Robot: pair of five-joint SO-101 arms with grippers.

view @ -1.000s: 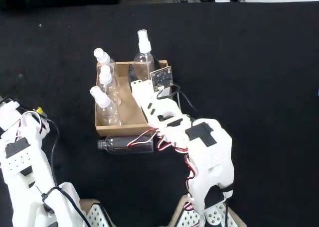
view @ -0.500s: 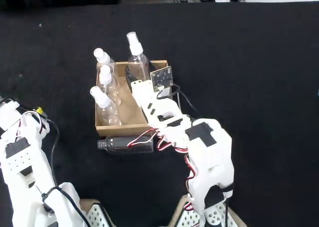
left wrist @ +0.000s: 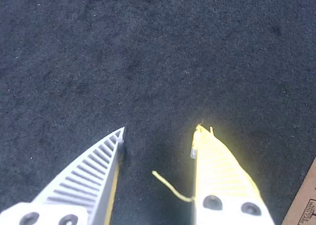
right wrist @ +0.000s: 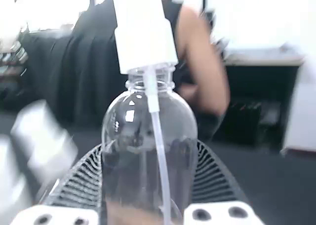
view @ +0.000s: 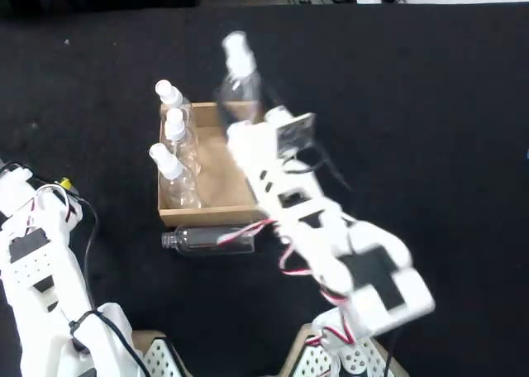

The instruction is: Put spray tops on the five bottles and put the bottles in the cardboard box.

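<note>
While the right gripper (right wrist: 148, 183) is clasping a capped bottle (view: 240, 79) above the cardboard box's (view: 207, 215) far rim, the left gripper (left wrist: 158, 136) is hanging spread-fingered over cloth. Unboxing is under way and probably needs a lowering outside the box, away from three boxed bottles (view: 175, 150). An uncapped bottle (view: 211, 240) is lying just outside.

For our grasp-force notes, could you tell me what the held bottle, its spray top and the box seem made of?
Bottle: clear, glossy, probably plastic; its tube shows through. Spray top: opaque white plastic, it seems. Box: brown matte cardboard.
</note>
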